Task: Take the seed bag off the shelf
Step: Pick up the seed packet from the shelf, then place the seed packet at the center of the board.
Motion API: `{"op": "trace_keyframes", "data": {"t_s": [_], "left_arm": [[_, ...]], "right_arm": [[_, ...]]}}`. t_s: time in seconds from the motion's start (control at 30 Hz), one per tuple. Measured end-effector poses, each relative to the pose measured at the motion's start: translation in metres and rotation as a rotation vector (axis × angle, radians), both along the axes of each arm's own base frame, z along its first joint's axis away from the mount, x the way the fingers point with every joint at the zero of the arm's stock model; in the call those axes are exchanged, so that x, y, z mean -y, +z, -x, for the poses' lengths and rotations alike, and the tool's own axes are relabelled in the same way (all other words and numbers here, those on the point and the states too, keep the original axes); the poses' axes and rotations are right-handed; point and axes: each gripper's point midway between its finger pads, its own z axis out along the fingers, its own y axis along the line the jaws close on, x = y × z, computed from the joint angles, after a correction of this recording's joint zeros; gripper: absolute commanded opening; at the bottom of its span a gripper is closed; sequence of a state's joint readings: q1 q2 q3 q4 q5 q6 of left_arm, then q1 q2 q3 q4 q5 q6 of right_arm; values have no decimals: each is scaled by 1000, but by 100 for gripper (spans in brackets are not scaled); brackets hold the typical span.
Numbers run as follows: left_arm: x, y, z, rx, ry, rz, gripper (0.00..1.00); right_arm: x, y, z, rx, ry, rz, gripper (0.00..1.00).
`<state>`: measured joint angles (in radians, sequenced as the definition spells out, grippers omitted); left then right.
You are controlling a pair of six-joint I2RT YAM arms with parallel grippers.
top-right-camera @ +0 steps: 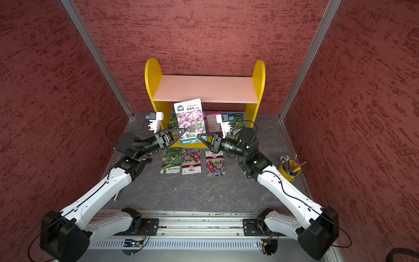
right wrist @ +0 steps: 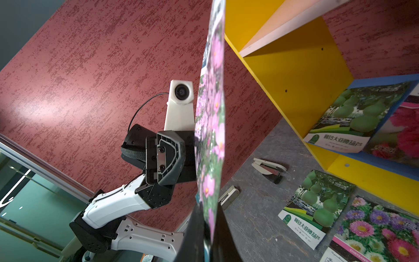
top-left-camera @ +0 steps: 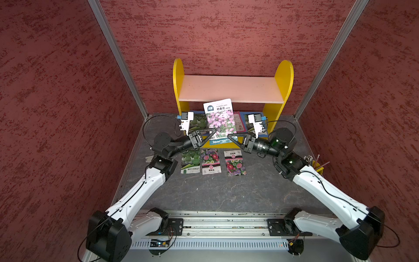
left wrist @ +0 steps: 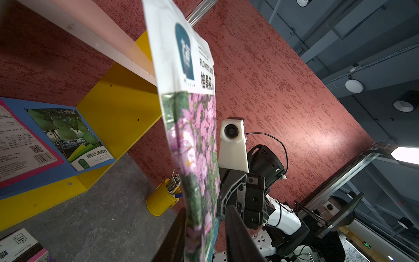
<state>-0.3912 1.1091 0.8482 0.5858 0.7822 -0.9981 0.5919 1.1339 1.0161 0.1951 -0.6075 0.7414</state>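
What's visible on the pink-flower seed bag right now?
The seed bag is a glossy flat packet: white header with a dark logo and "FLOWERS SEED", pink flower photo, blue bottom strip. It stands nearly upright in the air before the shelf. The right hand pinches its lower corner; the left hand straddles the opposite edge, one finger apart from it.

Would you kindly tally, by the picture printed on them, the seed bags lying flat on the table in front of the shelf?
Gourd bag: 1
Flower bags: 2
Total: 3
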Motion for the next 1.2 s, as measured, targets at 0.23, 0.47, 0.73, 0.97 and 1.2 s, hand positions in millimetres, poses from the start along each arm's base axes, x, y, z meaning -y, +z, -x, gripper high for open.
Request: {"op": "trace_keyframes", "data": {"t_s": [0.23, 0.47, 0.73, 0.97, 1.2], "left_arm": [[4, -3, -2, -5, -8, 1, 1], [9, -7, -1, -17, -25, -6, 0], [25, -25, 3, -51, -23, -57, 0], [49, -65, 5, -123, -11, -130, 0], [84, -119, -4, -221, -11, -223, 0]], "right_arm": [[4, 5, 3, 18, -11, -8, 10], [9, -3, 2, 27, -50, 40, 60], [33, -20, 21, 56, -103, 201, 96], [59, -31, 50, 92, -107, 378, 98], [89, -39, 80, 110, -120, 498, 99]]}}
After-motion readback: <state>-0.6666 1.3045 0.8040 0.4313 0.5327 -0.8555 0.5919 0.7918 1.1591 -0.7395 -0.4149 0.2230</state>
